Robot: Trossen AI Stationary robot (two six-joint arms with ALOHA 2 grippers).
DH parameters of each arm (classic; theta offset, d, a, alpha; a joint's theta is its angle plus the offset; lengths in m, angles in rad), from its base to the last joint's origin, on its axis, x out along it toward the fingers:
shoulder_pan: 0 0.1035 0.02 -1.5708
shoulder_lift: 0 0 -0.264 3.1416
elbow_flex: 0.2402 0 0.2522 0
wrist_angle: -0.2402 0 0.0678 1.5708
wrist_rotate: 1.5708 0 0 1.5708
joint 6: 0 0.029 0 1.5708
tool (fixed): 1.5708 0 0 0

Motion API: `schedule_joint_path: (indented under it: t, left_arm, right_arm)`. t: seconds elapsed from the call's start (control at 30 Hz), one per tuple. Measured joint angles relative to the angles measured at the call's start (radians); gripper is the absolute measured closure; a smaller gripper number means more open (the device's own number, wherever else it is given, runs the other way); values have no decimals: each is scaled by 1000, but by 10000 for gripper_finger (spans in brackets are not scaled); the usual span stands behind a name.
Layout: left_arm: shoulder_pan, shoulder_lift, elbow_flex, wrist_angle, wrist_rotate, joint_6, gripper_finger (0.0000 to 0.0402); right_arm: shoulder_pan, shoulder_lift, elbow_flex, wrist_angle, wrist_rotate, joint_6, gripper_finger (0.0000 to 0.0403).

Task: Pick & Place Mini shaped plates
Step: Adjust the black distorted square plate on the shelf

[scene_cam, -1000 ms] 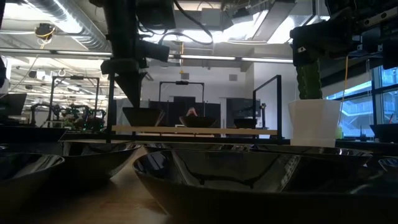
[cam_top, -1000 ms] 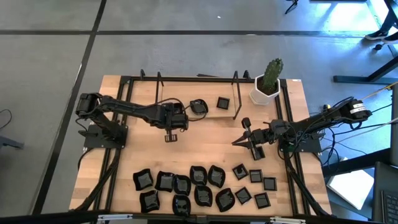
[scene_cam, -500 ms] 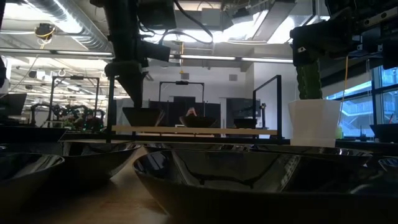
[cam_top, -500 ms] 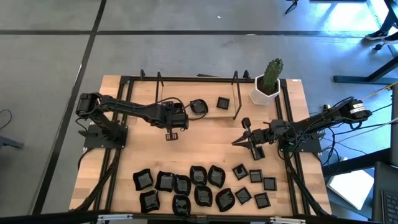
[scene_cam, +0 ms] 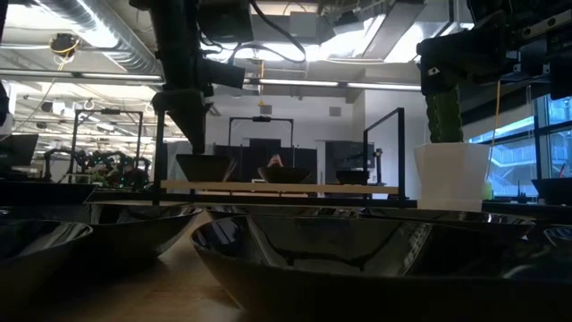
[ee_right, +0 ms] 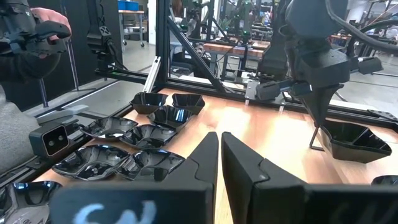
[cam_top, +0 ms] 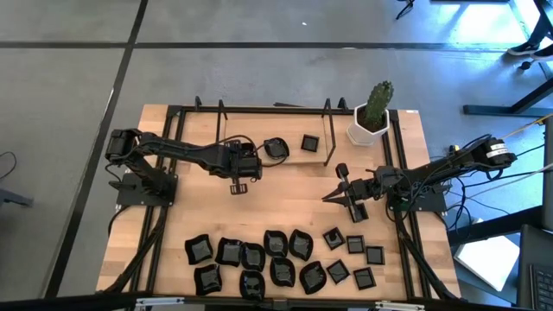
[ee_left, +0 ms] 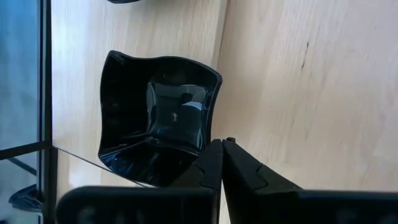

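Note:
Many glossy black mini plates (cam_top: 276, 259) lie in a loose cluster along the table's near edge. Three more rest flat near the far edge: two wavy-edged ones (cam_top: 275, 148) and a small square one (cam_top: 309, 142). My left gripper (cam_top: 236, 187) is shut and points down at the near edge of a wavy plate (ee_left: 158, 118), its tips right by the rim. My right gripper (cam_top: 328, 199) is shut and hovers right of the table's middle, pointing left. Its wrist view shows the cluster (ee_right: 140, 140) to the left of its tips (ee_right: 219, 138).
A white pot with a green cactus (cam_top: 371, 117) stands at the far right corner. A black metal frame (cam_top: 328, 138) rises along the far edge and both sides. Bare wood (cam_top: 285, 194) lies between the grippers. A person's hand (ee_right: 37, 31) shows beyond the table.

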Motion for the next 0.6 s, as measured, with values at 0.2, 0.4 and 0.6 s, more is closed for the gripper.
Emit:
schedule_joint_path:
  t: [0.2, 0.4, 0.6]
  left_arm:
    - [1, 0, -9, 0, -5, 0, 399]
    - [-4, 0, -18, 21, -27, 32, 398]
    - [-44, -7, -18, 79, -141, 78, 398]
  right_arm:
    - [0, 0, 0, 0, 0, 0, 379]
    - [0, 0, 0, 0, 0, 0, 379]
    - [0, 0, 0, 0, 0, 0, 379]
